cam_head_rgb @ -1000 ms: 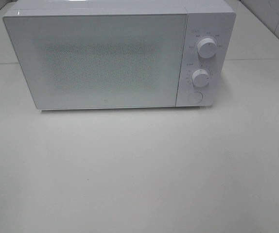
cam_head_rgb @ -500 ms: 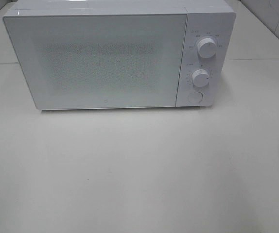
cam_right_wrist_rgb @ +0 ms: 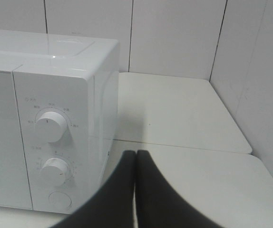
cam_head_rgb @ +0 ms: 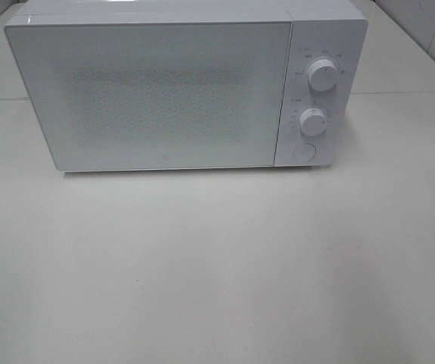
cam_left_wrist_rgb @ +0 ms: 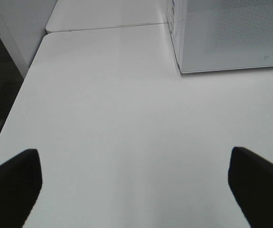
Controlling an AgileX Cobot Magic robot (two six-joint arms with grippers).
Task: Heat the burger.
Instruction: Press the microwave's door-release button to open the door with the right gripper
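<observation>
The burger is not in view in any frame. A white microwave (cam_head_rgb: 172, 87) stands at the back of the white table (cam_head_rgb: 217, 265) with its door shut; its frosted window does not show what is inside. It has two round knobs (cam_head_rgb: 322, 74) and a round button (cam_head_rgb: 303, 152) on the right panel. My left gripper (cam_left_wrist_rgb: 134, 183) is open over bare table, apart from the microwave's left front corner (cam_left_wrist_rgb: 181, 66). My right gripper (cam_right_wrist_rgb: 135, 164) is shut and empty, a little off the microwave's knob panel (cam_right_wrist_rgb: 51, 142). Neither gripper shows in the high view.
White tiled walls (cam_right_wrist_rgb: 174, 33) rise behind and to the right of the table. The table's left edge (cam_left_wrist_rgb: 17, 99) drops to a dark floor. A seam (cam_head_rgb: 399, 93) crosses the tabletop beside the microwave.
A faint shadow at the right edge of the table has shifted slightly; nothing else has visibly changed.
</observation>
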